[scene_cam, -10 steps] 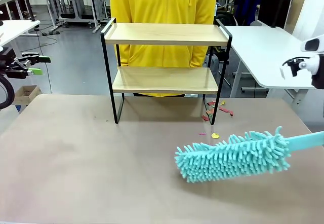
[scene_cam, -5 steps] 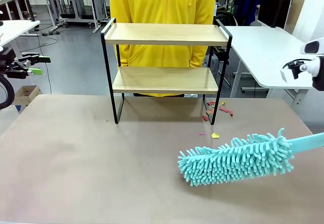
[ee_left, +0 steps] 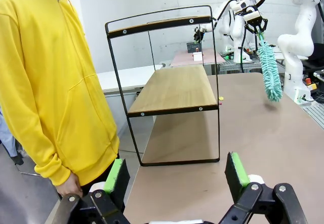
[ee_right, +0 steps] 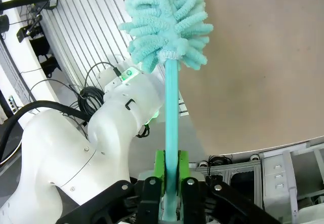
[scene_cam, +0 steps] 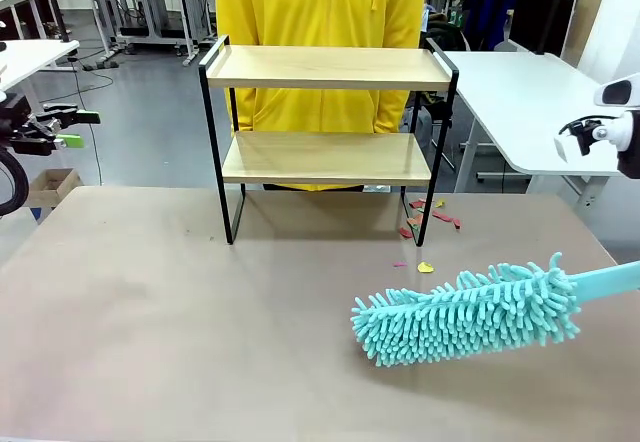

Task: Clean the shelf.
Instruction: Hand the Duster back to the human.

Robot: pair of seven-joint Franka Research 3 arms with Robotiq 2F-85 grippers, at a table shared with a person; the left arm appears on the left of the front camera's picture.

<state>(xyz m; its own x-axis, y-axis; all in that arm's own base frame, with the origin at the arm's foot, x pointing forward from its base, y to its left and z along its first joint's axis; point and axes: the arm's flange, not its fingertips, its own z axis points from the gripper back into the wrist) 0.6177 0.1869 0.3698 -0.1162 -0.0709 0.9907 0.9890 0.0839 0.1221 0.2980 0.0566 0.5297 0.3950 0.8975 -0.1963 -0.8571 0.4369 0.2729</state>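
Observation:
The shelf (scene_cam: 325, 157) stands at the table's far side, both wood boards bare; the left wrist view sees the shelf (ee_left: 174, 89) from its end. A teal fluffy duster (scene_cam: 465, 314) hovers low over the table, right of and in front of the shelf, its handle running off the right edge. My right gripper (ee_right: 171, 171) is shut on the handle, with the duster head (ee_right: 167, 16) beyond it. From the left wrist, the right gripper (ee_left: 254, 24) holds the duster (ee_left: 269, 67) hanging head down. My left gripper (scene_cam: 78, 129) stays open at the far left, well away, nothing between its fingers (ee_left: 235, 169).
A person in a yellow hoodie (scene_cam: 320, 12) stands close behind the shelf, one hand (ee_left: 68, 186) hanging down. Coloured paper scraps (scene_cam: 430, 217) lie on the table by the shelf's right foot. A white table (scene_cam: 520, 92) stands at the back right. Bare brown tabletop (scene_cam: 150, 312) spreads in front of the shelf.
The duster sank a little toward the table and shifted slightly right, then held still. The left arm has not moved.

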